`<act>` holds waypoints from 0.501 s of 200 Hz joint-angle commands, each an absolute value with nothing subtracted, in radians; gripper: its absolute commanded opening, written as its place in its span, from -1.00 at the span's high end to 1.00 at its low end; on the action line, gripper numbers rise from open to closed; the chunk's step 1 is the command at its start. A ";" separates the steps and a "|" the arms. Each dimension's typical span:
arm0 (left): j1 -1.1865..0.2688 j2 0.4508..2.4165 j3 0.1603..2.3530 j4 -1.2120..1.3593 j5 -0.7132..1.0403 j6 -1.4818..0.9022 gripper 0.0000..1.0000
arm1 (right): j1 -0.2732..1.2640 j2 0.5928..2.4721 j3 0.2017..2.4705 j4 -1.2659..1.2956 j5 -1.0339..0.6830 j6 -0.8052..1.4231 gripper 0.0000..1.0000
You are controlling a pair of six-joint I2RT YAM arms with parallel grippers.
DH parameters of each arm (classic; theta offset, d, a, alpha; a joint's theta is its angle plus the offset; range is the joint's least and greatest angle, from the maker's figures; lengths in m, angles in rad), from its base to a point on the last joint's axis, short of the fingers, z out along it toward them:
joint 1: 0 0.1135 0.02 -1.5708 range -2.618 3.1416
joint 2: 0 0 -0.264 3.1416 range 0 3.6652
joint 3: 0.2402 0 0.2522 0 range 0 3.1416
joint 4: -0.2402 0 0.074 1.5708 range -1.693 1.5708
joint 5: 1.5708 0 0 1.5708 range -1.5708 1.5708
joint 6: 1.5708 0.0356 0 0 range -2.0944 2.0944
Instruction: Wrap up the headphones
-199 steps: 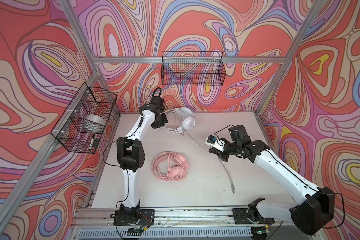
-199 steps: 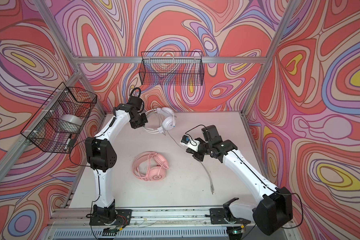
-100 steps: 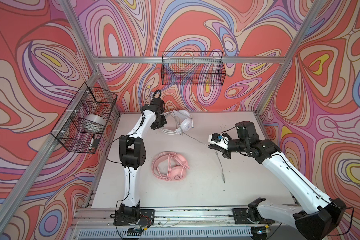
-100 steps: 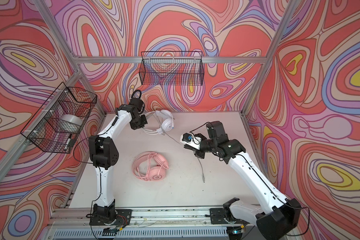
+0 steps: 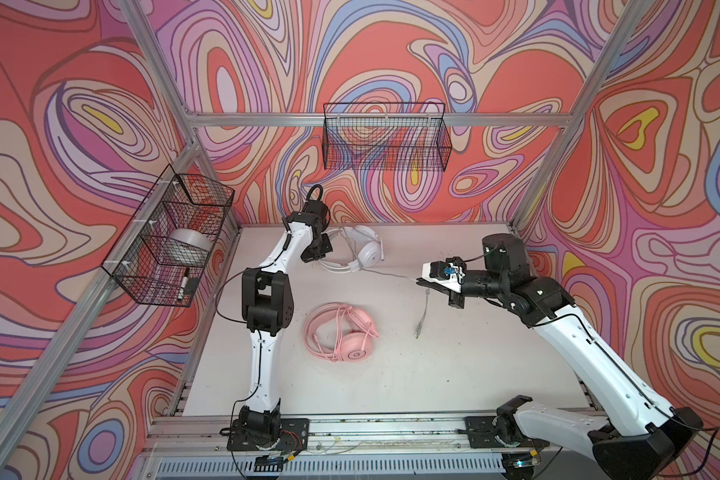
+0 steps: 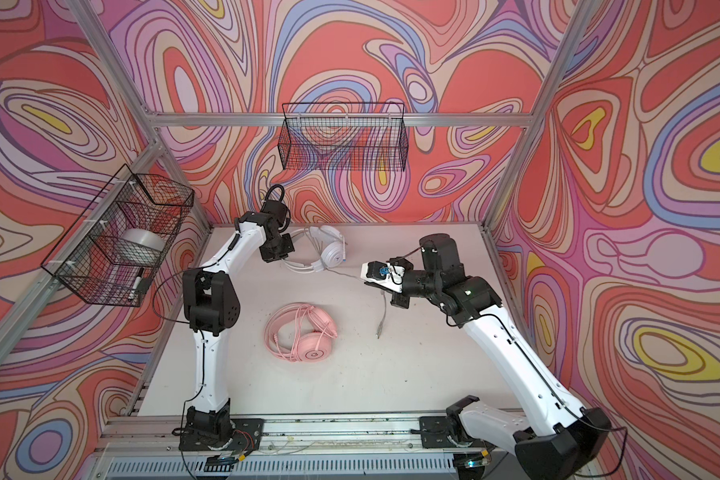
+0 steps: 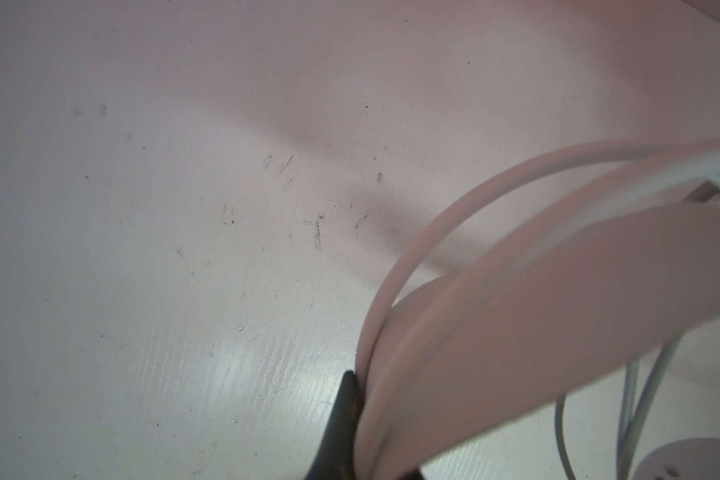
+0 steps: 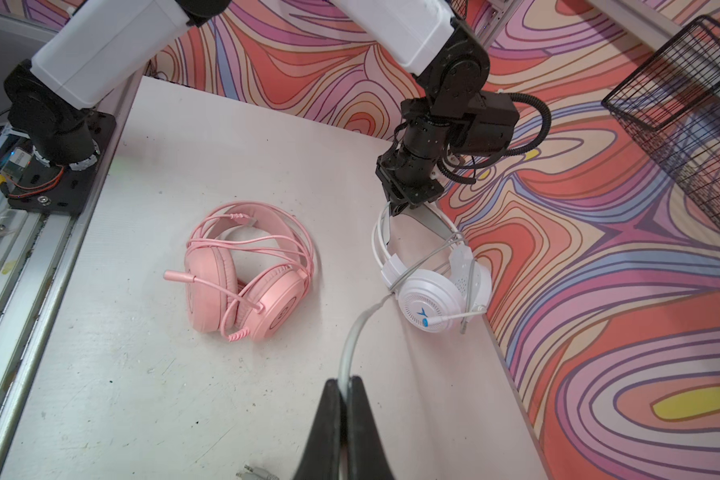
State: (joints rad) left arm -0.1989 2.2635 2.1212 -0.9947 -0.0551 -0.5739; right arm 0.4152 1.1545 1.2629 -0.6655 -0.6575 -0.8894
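White headphones lie near the back wall. My left gripper is shut on their white headband. Their grey cable runs from the earcup to my right gripper, which is shut on it well above the table. The cable's plug end trails down from that gripper. Pink headphones, their pink cable looped over them, lie mid-table, apart from both grippers.
A black wire basket hangs on the back wall. Another wire basket on the left wall holds a tape roll. The left arm's elbow stands left of the pink headphones.
My right arm has risen and swung while keeping the grey cable; the cable's loose end has been drawn back and left across the table. The left gripper stays on the white headband.
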 commanded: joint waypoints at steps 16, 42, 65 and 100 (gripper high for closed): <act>-0.189 2.296 2.148 -0.971 -0.106 -0.566 1.00 | 0.408 1.163 1.328 -0.646 -0.712 -0.927 1.00; -0.187 2.312 2.146 -0.966 -0.128 -0.563 1.00 | 0.391 1.161 1.347 -0.640 -0.732 -0.933 1.00; -0.184 2.325 2.146 -0.964 -0.132 -0.561 1.00 | 0.362 1.155 1.350 -0.632 -0.755 -0.926 1.00; -0.184 2.329 2.140 -0.960 -0.138 -0.555 1.00 | 0.351 1.169 1.357 -0.637 -0.777 -0.923 1.00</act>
State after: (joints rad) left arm -0.1970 2.3238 2.1208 -0.9939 -0.0914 -0.5499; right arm 0.3542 1.1618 1.3205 -0.6590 -0.7113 -0.9230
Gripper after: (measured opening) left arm 0.084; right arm 0.051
